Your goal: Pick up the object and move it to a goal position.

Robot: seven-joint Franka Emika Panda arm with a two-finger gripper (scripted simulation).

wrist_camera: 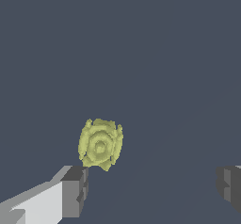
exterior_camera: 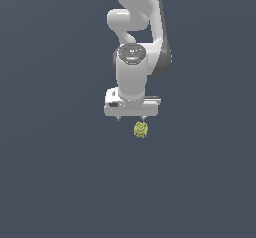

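**End effector hangs open over the figurine, off to one side**

The end effector (exterior_camera: pixel 131 117) hovers with its fingers (wrist_camera: pixel 74 190) spread wide, holding nothing. The yellow-green figurine (exterior_camera: pixel 141 129) lies on the dark table (exterior_camera: pixel 55 182) just beneath, closer to the finger on the exterior view's right than to the middle of the gap. The wrist view agrees: the figurine (wrist_camera: pixel 100 143) sits just beside one fingertip. Height above it is hard to judge. Descending as aligned, that finger may strike or nudge the small lump away instead of straddling it.
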